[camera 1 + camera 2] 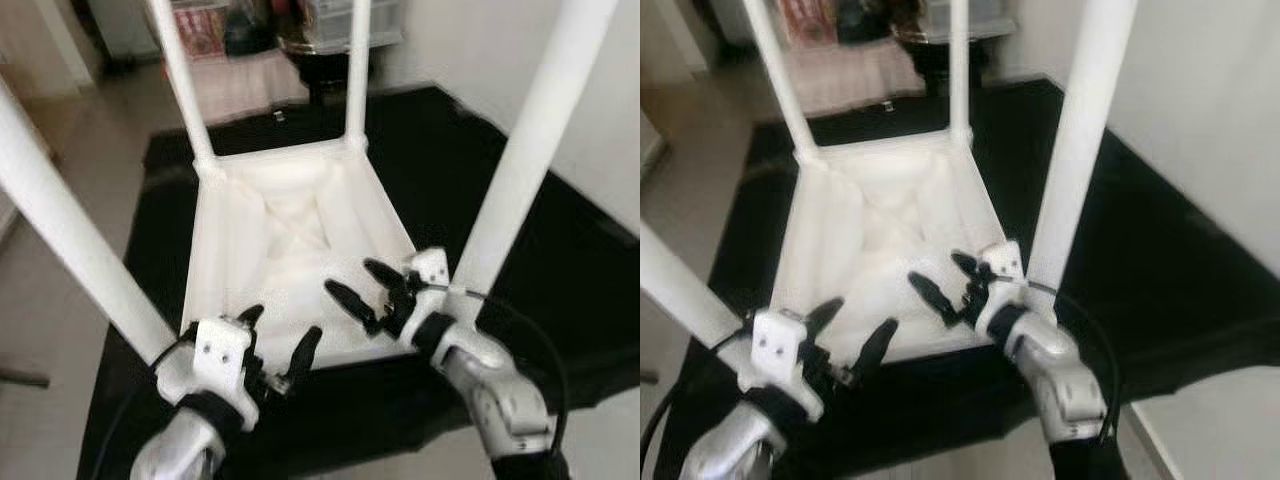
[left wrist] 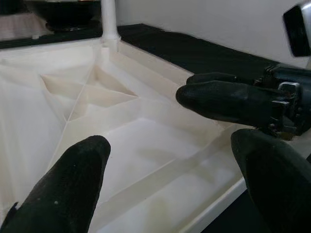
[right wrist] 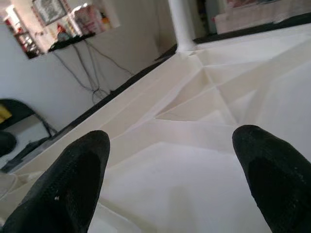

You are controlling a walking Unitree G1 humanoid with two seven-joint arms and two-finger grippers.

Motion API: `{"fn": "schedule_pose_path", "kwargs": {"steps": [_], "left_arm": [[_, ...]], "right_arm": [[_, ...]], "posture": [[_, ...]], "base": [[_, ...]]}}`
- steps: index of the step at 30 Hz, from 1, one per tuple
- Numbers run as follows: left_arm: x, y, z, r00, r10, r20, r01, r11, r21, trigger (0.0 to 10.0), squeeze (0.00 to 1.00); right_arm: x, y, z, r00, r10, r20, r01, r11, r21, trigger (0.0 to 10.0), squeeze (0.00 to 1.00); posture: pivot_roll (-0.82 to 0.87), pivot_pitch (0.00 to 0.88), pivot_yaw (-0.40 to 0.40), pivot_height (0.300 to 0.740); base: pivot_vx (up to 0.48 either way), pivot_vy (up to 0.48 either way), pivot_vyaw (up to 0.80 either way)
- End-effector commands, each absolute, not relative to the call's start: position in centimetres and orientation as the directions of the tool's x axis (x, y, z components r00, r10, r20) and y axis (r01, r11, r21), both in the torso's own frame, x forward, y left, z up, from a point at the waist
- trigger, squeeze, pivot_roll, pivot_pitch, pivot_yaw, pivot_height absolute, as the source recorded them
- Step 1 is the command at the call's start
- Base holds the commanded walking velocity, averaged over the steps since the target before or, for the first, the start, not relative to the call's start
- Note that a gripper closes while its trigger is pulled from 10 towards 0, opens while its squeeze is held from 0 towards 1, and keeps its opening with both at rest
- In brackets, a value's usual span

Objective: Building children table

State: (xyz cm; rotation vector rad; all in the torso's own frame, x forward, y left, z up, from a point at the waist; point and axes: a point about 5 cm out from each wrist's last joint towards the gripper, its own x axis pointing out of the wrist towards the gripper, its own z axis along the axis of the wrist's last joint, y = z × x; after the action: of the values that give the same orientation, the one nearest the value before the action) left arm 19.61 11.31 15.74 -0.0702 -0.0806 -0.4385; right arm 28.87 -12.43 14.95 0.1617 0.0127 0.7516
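Both grippers, left gripper (image 1: 278, 347) at 7 o'clock, right gripper (image 1: 362, 287) at 5, hover released over the upturned table (image 1: 300, 240), probably light, stiff, slippery plastic, best gripped by its rim.

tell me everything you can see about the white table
The white table looks like moulded plastic and lies upside down on a black mat, its ribbed underside facing up. Four round white legs stand upright from its corners. The left claw and right claw hover open over its near edge; contact cannot be told.
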Motion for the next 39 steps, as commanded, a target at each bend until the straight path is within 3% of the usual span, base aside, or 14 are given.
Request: {"fn": "schedule_pose_path", "kwargs": {"steps": [1,5,14,20,26,31,39], "left_arm": [[19.3,11.4,15.4,0.896,-0.440,0.062,0.443,0.894,-0.058,10.0,0.00],[19.0,11.2,15.3,0.878,-0.475,0.056,0.478,0.872,-0.102,10.0,0.00],[18.1,10.4,15.1,0.819,-0.573,0.040,0.573,0.811,-0.116,10.0,0.00],[18.0,10.7,15.0,0.807,-0.589,0.023,0.588,0.801,-0.111,10.0,0.00],[18.6,12.1,15.2,0.850,-0.526,0.037,0.527,0.846,-0.085,10.0,0.00],[18.8,12.3,15.2,0.859,-0.510,0.041,0.512,0.855,-0.084,10.0,0.00],[19.5,12.4,15.3,0.859,-0.510,0.058,0.513,0.855,-0.081,10.0,0.00]], "right_arm": [[28.2,-11.9,15.0,0.678,0.733,0.051,-0.730,0.664,0.162,10.0,0.00],[26.5,-12.5,14.9,0.544,0.839,0.016,-0.830,0.535,0.157,10.0,0.00],[25.4,-13.4,15.5,0.486,0.874,0.000,-0.863,0.480,0.156,10.0,0.00],[22.9,-14.9,16.2,0.356,0.933,-0.056,-0.921,0.360,0.148,10.0,0.00],[22.1,-18.0,20.1,0.328,0.943,-0.061,-0.942,0.331,0.052,10.0,0.00],[22.4,-18.5,20.8,0.347,0.936,-0.056,-0.937,0.348,0.025,10.0,0.00],[21.5,-21.0,25.9,0.358,0.933,-0.035,-0.927,0.350,-0.137,10.0,0.00]], "posture": [[-0.07,0.131,0.022,0.740],[-0.07,0.128,0.024,0.740],[-0.08,0.126,0.022,0.740],[-0.09,0.128,0.025,0.740],[-0.11,0.131,0.041,0.740],[-0.12,0.131,0.047,0.740],[-0.15,0.123,0.077,0.740]], "base": [[0.000,-0.465,0.00],[0.000,-0.087,0.00],[0.000,0.000,0.00],[0.000,0.000,0.00],[0.000,0.000,0.00],[0.000,0.000,0.00],[0.000,0.000,0.00]]}}
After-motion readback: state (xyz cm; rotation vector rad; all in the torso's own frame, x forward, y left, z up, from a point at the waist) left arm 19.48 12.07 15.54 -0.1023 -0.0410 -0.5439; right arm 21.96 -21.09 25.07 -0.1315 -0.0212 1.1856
